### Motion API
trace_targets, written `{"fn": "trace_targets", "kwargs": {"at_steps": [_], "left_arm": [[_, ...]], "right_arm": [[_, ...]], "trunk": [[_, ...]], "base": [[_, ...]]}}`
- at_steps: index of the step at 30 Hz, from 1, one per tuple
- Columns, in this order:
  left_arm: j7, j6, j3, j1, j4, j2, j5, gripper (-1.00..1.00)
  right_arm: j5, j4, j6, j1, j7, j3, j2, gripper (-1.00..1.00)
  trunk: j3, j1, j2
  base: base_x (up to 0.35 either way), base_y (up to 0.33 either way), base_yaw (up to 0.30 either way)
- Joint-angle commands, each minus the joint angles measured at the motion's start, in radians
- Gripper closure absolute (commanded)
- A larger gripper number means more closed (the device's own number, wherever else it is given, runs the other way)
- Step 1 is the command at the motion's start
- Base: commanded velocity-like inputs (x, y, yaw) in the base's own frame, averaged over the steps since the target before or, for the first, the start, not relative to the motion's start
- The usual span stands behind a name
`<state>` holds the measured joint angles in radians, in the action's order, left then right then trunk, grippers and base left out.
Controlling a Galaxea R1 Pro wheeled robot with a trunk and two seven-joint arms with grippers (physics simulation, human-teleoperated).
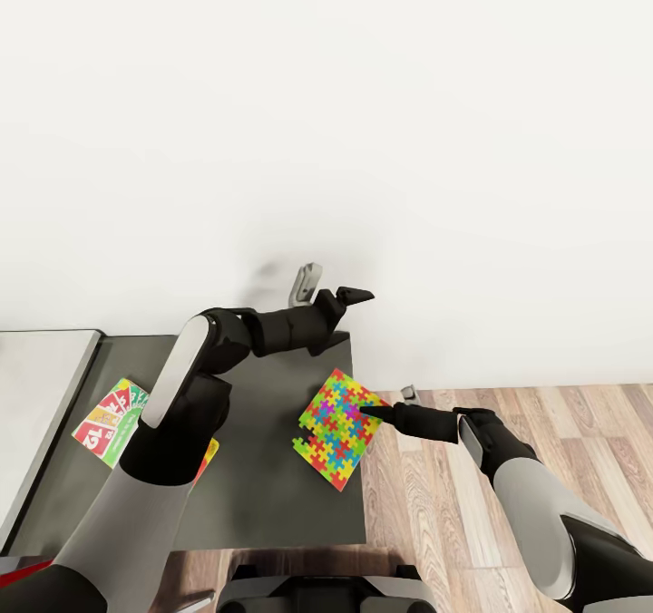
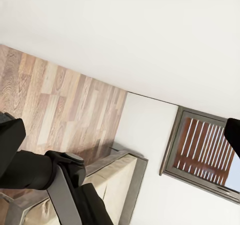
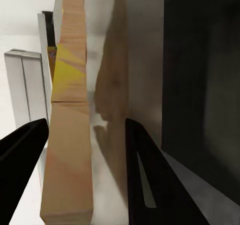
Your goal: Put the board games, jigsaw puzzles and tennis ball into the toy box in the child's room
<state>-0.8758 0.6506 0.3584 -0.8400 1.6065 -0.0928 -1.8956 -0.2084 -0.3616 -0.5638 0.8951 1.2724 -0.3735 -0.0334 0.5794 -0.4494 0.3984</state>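
A jigsaw puzzle [image 1: 337, 432], a bright multicoloured sheet, lies on the dark-grey section of the table [image 1: 263, 477], with its corner hanging over the table's right edge. My right gripper [image 1: 388, 403] is open at that overhanging corner. In the right wrist view the puzzle's edge [image 3: 70, 115] runs between the two fingers [image 3: 150, 180], with a gap on one side. My left gripper [image 1: 331, 288] hangs open above the table's far edge, holding nothing. A green-white-red board game [image 1: 109, 411] lies flat at the left of the dark top.
A yellow-red corner [image 1: 209, 454] shows from under my left arm; what it belongs to is hidden. The light-grey table top [image 1: 36, 386] joins at the left. A white wall stands behind the table and wooden floor [image 1: 544, 413] lies to the right.
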Motion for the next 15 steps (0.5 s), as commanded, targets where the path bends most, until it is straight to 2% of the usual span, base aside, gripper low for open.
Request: {"fn": "trace_targets", "kwargs": {"at_steps": [1, 15], "left_arm": [[-0.009, 0.001, -0.001, -0.001, 0.0, -0.001, -0.008, -1.0], [-0.014, 0.004, 0.001, 0.012, 0.001, 0.005, 0.008, -1.0]], "right_arm": [[-0.011, 0.0, -0.008, 0.001, 0.006, -0.007, 0.001, 1.0], [-0.008, -0.051, -0.039, 0.0, 0.005, -0.007, -0.001, 1.0]], "trunk": [[0.001, -0.001, 0.002], [0.001, -0.001, 0.002]], "base": [[0.0, 0.0, 0.0], [0.0, 0.0, 0.0]]}}
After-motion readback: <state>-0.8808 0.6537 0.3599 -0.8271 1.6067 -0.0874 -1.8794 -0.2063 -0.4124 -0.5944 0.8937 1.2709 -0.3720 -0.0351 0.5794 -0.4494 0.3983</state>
